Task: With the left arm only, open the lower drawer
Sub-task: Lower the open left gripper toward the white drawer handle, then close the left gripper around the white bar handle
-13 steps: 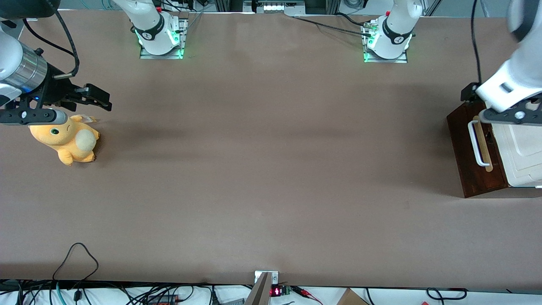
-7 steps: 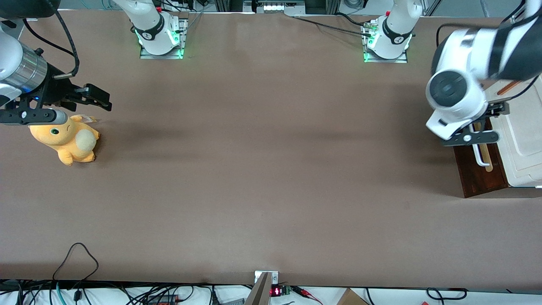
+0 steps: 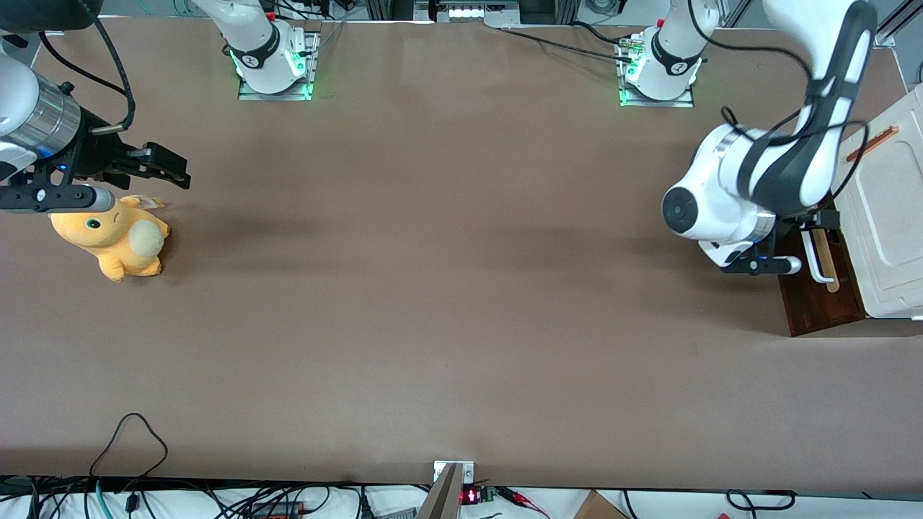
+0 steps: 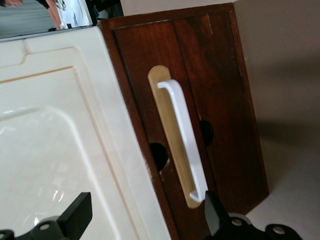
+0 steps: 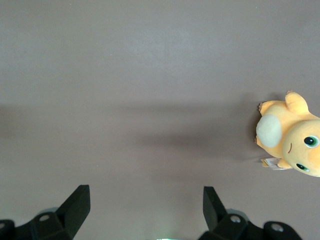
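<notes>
My jaws stand wide apart, empty — my gripper [image 4: 145, 220] hangs in front of the drawers, one finger [image 4: 212, 212] just beside the end of the upper one's white handle [image 4: 185, 137]. The drawers sit shut under the cream panel [image 4: 55, 150] at my end of the table [image 3: 433, 288] — my left arm [image 3: 757, 180] bends above it.

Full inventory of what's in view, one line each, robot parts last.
Drawers: 2, dark brown, at the working arm's end of the table, shut.
Handle: 1, white bar on a pale wood strip, on the upper drawer front.
Cream panel: 1, cream-white, above the drawers.
Plush toy: 1, orange, at the parked arm's end.
Table: 1, brown.
Left arm: 1, white.
Gripper: 1, black, open, in front of the handle, touching nothing.
</notes>
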`<action>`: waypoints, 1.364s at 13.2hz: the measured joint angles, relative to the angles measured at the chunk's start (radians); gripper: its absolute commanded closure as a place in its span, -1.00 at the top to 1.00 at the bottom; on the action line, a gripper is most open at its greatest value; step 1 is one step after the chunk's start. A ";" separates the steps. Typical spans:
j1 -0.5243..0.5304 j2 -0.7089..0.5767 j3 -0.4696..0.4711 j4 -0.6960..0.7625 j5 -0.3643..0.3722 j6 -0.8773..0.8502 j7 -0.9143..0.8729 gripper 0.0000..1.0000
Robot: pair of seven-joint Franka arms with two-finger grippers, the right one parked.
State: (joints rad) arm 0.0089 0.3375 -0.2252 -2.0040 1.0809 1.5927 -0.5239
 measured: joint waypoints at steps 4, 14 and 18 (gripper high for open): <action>0.016 0.082 0.010 0.000 0.102 0.009 -0.035 0.96; 0.046 0.127 0.066 -0.006 0.167 0.093 -0.051 0.85; 0.045 0.148 0.066 -0.012 0.175 0.094 -0.087 0.85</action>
State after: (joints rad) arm 0.0539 0.4851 -0.1590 -2.0163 1.2558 1.6871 -0.6105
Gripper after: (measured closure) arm 0.075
